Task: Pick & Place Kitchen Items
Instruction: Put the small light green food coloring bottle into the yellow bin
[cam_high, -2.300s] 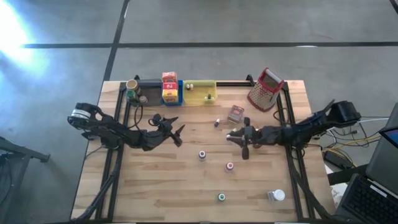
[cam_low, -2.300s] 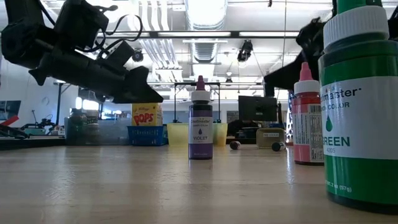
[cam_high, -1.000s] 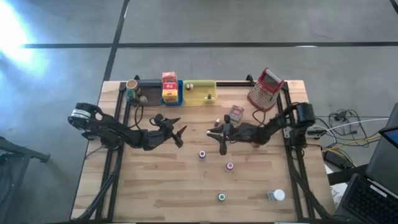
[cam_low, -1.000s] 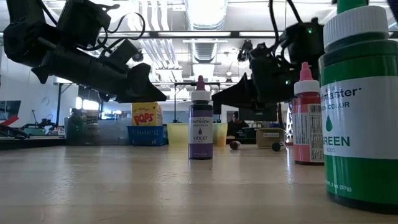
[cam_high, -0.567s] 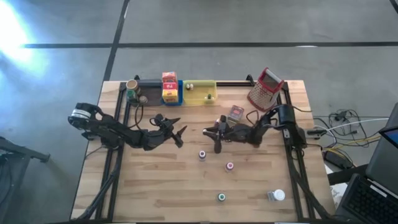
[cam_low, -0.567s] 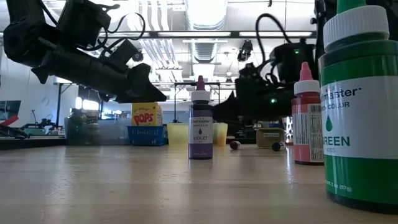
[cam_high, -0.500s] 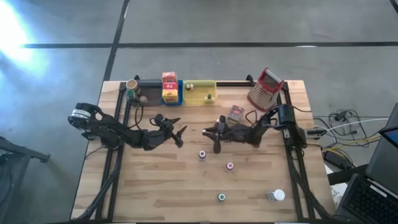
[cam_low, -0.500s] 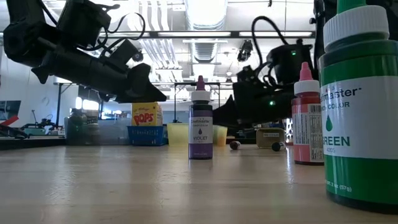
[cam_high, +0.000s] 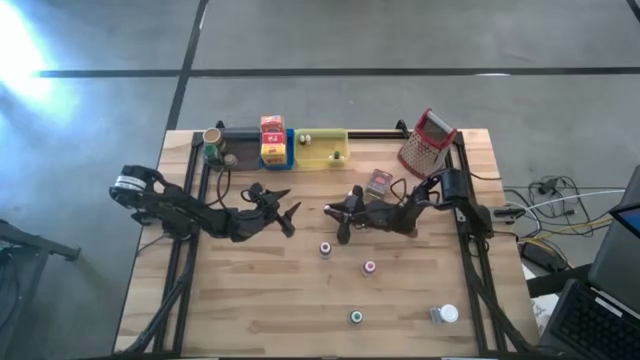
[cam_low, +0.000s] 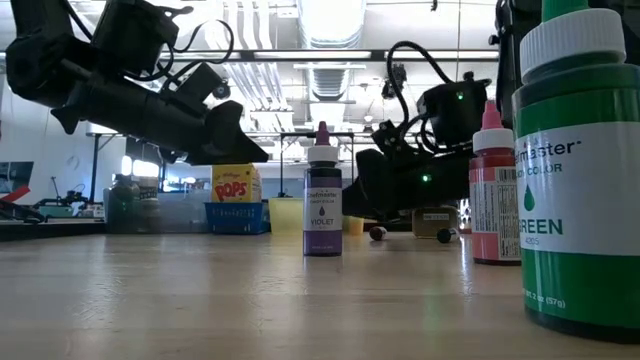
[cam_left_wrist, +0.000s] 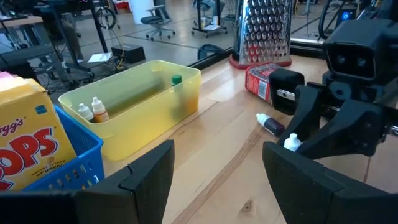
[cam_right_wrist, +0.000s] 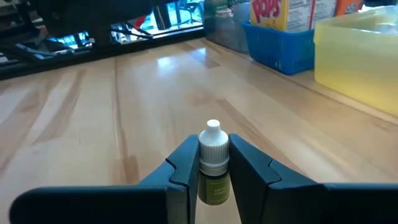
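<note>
Wooden tabletop (cam_high: 250, 300) from above: yellow tray (cam_high: 322, 149), blue tray (cam_high: 277, 152) w/ a Pops box and grater (cam_high: 427, 143) along the far edge. Left tool (cam_high: 284, 216) hangs left of centre, fingers spread, empty. Right tool (cam_high: 340, 222) at mid-table, pinching a small white-capped bottle (cam_high: 343, 217).

Low view: violet bottle (cam_low: 322, 196), red bottle (cam_low: 492, 190), green bottle (cam_low: 581, 170) upright on the wood — green one nearest the camera.

Left wrist view: yellow tray holds two tiny bottles at one end & a green-capped one; another small bottle (cam_left_wrist: 270, 123) lies on its side near a red box (cam_left_wrist: 263, 78).

Right wrist view: white-capped bottle clamped between both fingers (cam_right_wrist: 186, 167), cap above the tips.
</note>
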